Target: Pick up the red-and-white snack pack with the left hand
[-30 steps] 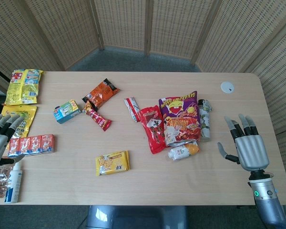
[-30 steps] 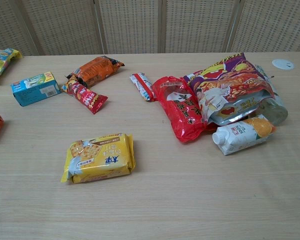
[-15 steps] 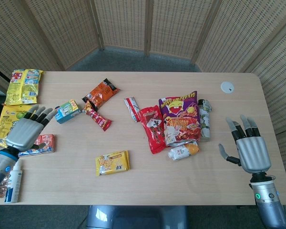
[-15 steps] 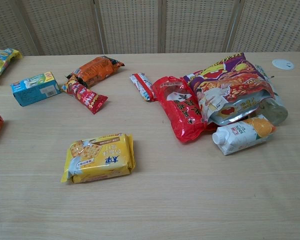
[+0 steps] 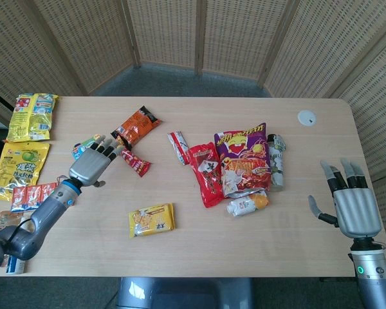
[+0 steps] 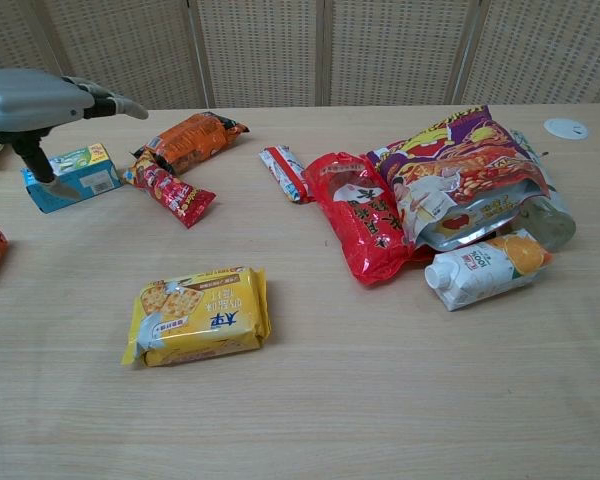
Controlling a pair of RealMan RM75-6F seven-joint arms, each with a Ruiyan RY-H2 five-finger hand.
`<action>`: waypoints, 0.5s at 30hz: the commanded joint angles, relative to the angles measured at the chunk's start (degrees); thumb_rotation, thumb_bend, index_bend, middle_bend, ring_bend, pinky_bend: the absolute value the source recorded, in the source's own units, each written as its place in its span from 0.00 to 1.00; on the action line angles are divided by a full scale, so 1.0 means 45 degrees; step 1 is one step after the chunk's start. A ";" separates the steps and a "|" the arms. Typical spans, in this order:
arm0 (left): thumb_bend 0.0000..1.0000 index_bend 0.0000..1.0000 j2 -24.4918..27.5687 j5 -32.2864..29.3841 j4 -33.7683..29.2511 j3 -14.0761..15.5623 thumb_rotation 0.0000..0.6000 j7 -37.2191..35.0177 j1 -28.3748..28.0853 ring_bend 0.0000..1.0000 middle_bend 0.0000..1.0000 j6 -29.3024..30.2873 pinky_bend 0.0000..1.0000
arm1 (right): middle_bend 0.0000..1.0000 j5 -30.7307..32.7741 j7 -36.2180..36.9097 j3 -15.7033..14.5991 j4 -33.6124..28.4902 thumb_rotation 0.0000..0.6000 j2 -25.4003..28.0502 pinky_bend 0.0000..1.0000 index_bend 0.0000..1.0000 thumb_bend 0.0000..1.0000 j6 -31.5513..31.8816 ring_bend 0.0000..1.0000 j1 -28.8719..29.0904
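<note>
The red-and-white snack pack (image 5: pixel 177 147) (image 6: pixel 284 171) lies flat near the table's middle, just left of a big red bag (image 5: pixel 206 174) (image 6: pixel 361 226). My left hand (image 5: pixel 93 164) (image 6: pixel 42 99) hovers above the table well to the pack's left, palm down, fingers stretched out and holding nothing. It hangs over the blue box (image 5: pixel 83 147) (image 6: pixel 72 177) and beside a red wrapper (image 5: pixel 132 161) (image 6: pixel 170 192). My right hand (image 5: pixel 352 205) is raised at the table's right edge, fingers spread and empty; the chest view does not show it.
An orange bag (image 5: pixel 136 125) (image 6: pixel 192 139) lies behind the red wrapper. A yellow cracker pack (image 5: pixel 152 219) (image 6: pixel 199 314) sits near the front. A purple chip bag (image 5: pixel 244 154) (image 6: pixel 468 165), a silver bag and a drink carton (image 5: pixel 247 204) (image 6: pixel 487 267) pile up right of the pack. Yellow bags (image 5: pixel 31 116) line the left edge.
My left hand has swept from the table's left edge rightward and now hovers over the blue box, entering the chest view. My right hand has drifted slightly right and toward the front.
</note>
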 commanded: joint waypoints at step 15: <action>0.13 0.07 -0.5092 0.0148 0.6683 0.0150 1.00 -0.2011 -0.2425 0.00 0.01 -0.1912 0.00 | 0.24 0.0398 0.0254 -0.0048 -0.0047 0.12 0.0482 0.03 0.00 0.44 0.0418 0.00 -0.0615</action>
